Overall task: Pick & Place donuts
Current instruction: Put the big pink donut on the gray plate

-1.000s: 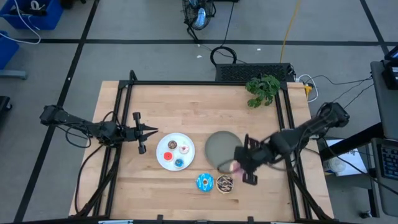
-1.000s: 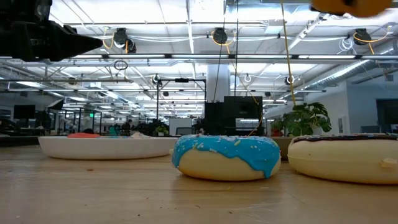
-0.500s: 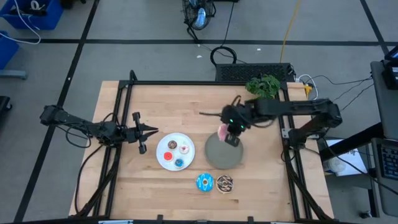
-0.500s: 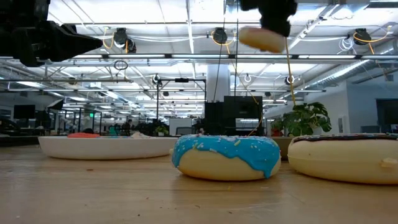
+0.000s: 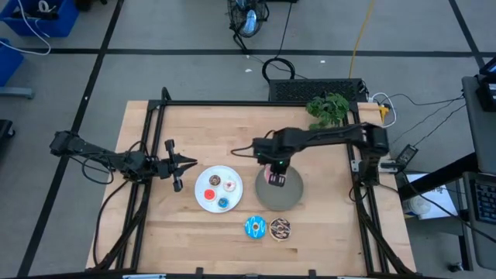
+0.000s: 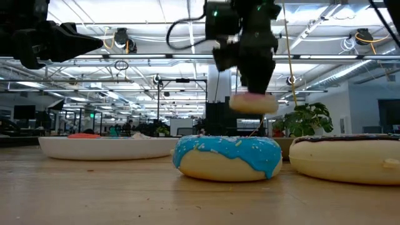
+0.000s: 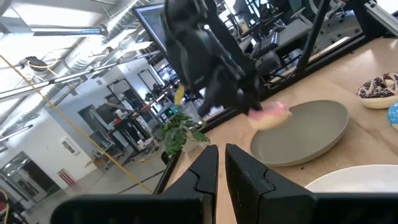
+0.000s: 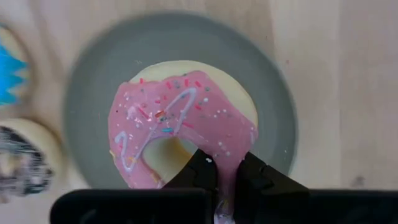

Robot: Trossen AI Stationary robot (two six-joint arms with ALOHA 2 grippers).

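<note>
With the right gripper (image 8: 222,177) clamped on the pink donut (image 8: 180,127) above the grey plate (image 5: 279,188), I judged lowering straight before letting go best, while the left gripper (image 5: 186,163) waited beside the white plate (image 5: 203,201), fingers together.

A light wooden table (image 5: 225,132) with a black metal frame around its edges. A round white plate (image 5: 206,197) sits left of centre, with a round grey plate (image 5: 288,199) just beside it on the right. In front of the plates, near the table's front edge, a blue donut (image 5: 256,226) and a brown sprinkled donut (image 5: 280,228) lie side by side. A small green plant (image 5: 328,111) stands at the back right.
</note>
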